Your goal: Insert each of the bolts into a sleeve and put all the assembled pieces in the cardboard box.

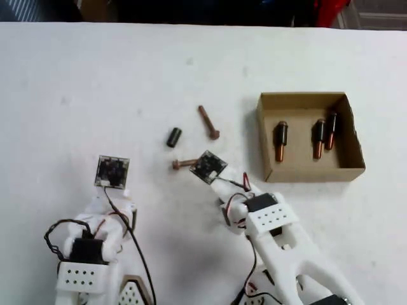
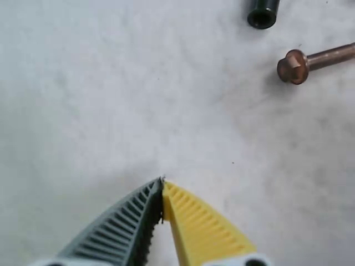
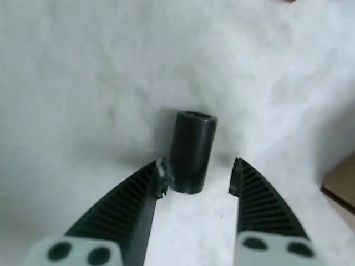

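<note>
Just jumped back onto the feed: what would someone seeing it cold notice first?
The cardboard box at the table's right stands out, already holding three assembled pieces. Next, the black sleeve at the right gripper's open fingertips, with two loose bolts on the table nearby; the left gripper is shut on nothing.

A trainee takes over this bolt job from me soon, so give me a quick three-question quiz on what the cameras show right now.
1. How many assembled pieces lie in the cardboard box?
2. True or false: the left gripper has its fingers spread wide open.
3. What sits between the open fingers of the right gripper? A) a nut B) a sleeve C) nothing

Key: 1. three. 2. false, the fingers are shut, tips together. 3. B.
</note>
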